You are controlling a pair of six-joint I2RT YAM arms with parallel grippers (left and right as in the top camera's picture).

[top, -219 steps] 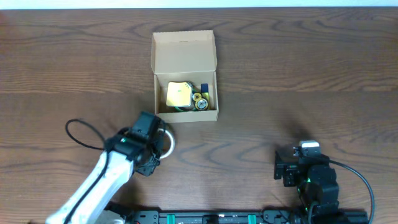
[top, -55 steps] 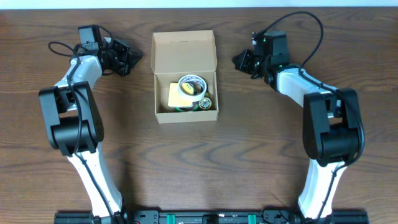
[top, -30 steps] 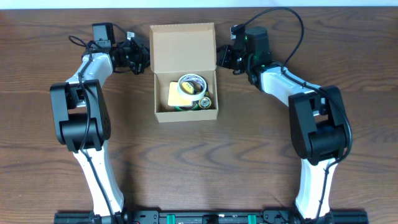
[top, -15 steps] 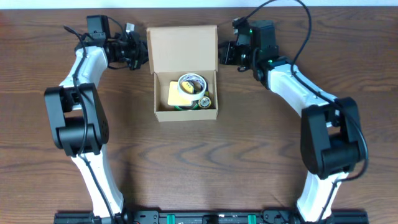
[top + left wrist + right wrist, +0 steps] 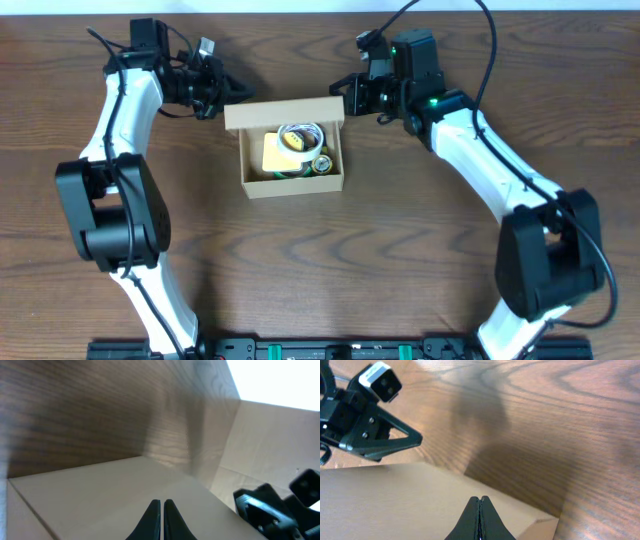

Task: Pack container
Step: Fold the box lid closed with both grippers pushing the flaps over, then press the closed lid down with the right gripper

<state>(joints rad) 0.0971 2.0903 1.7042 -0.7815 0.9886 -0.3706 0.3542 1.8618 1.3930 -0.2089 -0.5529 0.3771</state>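
The container (image 5: 262,185), a tan cardboard mailer box, sits at the table's middle back with its lid flap (image 5: 285,113) tilted up over the rear of the box. Inside lie a yellow pad (image 5: 270,155), a white tape roll (image 5: 298,138) and a smaller roll (image 5: 322,164). My left gripper (image 5: 228,96) is shut, its tips against the lid's left back corner. My right gripper (image 5: 346,88) is shut at the right back corner. In the wrist views, the shut left gripper (image 5: 162,502) and the shut right gripper (image 5: 479,498) each rest on the tan lid (image 5: 90,495) (image 5: 385,500), holding nothing.
Dark wood table (image 5: 420,260) spreads all round the box. The left arm (image 5: 110,130) and the right arm (image 5: 500,170) reach in from the front along each side. Each wrist view shows the other gripper across the lid.
Both shut grippers have moved toward the back, the right one also inward, to behind the lid. The flap has swung up from lying flat behind the box, and the box has slid slightly left.
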